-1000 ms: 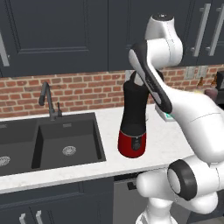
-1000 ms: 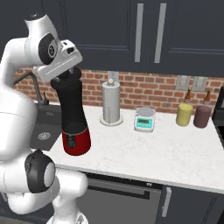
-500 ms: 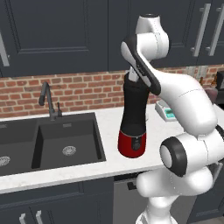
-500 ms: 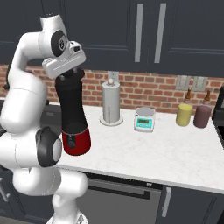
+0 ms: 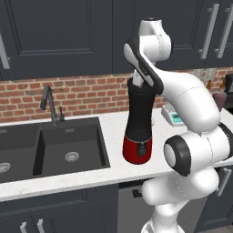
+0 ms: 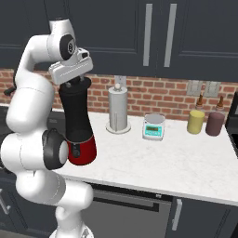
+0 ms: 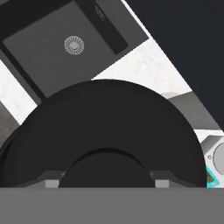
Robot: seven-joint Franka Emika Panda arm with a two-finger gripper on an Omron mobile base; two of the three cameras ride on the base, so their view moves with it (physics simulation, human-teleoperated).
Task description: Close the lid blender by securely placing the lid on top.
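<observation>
We see end effector (image 6: 74, 83) clamped on flat round black lid (image 7: 105, 131), directly atop tall black-jarred, red-based blender (image 6: 78, 125) on white marble worktop (image 6: 176, 162), beside black sink (image 5: 68, 145).

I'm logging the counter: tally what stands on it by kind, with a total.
Blender: 1
Lid: 1
Paper towel holder: 1
Kitchen scale: 1
Canisters: 2, yellow and maroon
Total: 6
</observation>
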